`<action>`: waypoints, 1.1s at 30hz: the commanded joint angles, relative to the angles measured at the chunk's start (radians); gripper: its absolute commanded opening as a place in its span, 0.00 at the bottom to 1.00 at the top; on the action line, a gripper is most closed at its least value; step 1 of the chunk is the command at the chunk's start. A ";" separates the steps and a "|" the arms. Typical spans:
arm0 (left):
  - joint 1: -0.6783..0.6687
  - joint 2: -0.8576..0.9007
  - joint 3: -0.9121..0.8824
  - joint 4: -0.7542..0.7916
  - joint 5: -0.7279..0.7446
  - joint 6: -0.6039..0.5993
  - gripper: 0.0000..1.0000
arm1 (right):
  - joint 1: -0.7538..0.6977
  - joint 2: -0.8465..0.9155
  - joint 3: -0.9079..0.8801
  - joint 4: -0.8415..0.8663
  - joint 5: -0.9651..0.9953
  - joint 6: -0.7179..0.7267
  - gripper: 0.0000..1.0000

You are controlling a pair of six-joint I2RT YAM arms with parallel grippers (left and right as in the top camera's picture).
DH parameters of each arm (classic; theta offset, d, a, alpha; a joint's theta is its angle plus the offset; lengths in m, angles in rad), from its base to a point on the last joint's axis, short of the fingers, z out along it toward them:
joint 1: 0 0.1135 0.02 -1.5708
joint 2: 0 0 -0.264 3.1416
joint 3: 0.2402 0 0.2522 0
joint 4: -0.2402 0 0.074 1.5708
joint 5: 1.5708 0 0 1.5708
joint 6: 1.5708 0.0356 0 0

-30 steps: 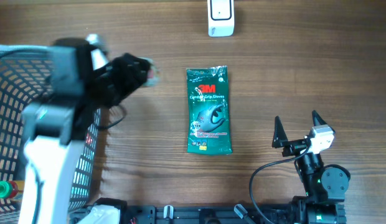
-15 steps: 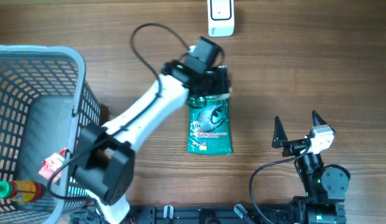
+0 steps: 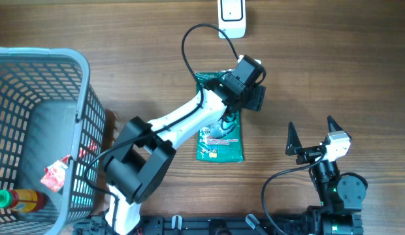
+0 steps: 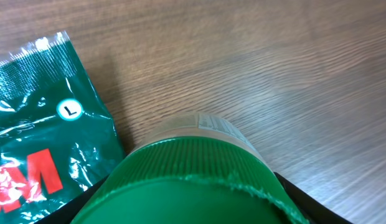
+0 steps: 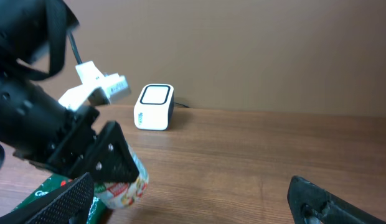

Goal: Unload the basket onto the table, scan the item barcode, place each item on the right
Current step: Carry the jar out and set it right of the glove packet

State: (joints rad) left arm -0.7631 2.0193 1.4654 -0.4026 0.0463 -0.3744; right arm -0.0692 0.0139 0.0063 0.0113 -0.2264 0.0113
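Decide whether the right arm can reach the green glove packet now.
Probably yes: the open right claw sits beside the lower end of the flat green plastic glove packet, bare wooden table between; the left arm covers only its upper part.

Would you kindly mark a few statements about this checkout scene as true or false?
1. The left gripper holds a green-lidded container. True.
2. The glove package lies inside the basket. False: it lies flat on the table, outside the basket.
3. The right gripper is open and holds nothing. True.
4. The scanner sits at the near edge beside the right arm. False: it stands at the far edge of the table, beyond the glove package.
5. A red packet lies in the basket. True.
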 commanded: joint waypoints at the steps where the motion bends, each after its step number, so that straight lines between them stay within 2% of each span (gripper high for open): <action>1: -0.013 0.032 0.011 -0.003 -0.010 0.050 0.59 | -0.007 -0.005 -0.001 0.003 0.016 0.015 1.00; 12: -0.090 0.033 0.011 -0.086 -0.014 0.132 0.68 | 0.005 -0.005 -0.001 0.003 0.016 0.015 1.00; 16: -0.090 0.032 0.013 -0.080 -0.023 0.136 0.83 | 0.011 -0.005 -0.001 0.003 0.016 0.015 1.00; 18: -0.090 0.032 0.029 -0.081 -0.022 0.136 0.99 | 0.011 -0.005 -0.001 0.003 0.016 0.015 1.00; 22: -0.090 0.012 0.095 -0.116 -0.035 0.136 1.00 | 0.011 -0.005 -0.001 0.003 0.016 0.015 1.00; 27: -0.086 -0.059 0.182 -0.292 -0.257 0.136 1.00 | 0.011 -0.005 -0.001 0.003 0.016 0.015 1.00; 33: -0.048 -0.230 0.192 -0.381 -0.291 0.087 1.00 | 0.011 -0.005 -0.001 0.003 0.016 0.015 1.00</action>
State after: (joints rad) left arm -0.8425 1.9072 1.6264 -0.7704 -0.1841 -0.2493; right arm -0.0620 0.0139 0.0063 0.0113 -0.2264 0.0113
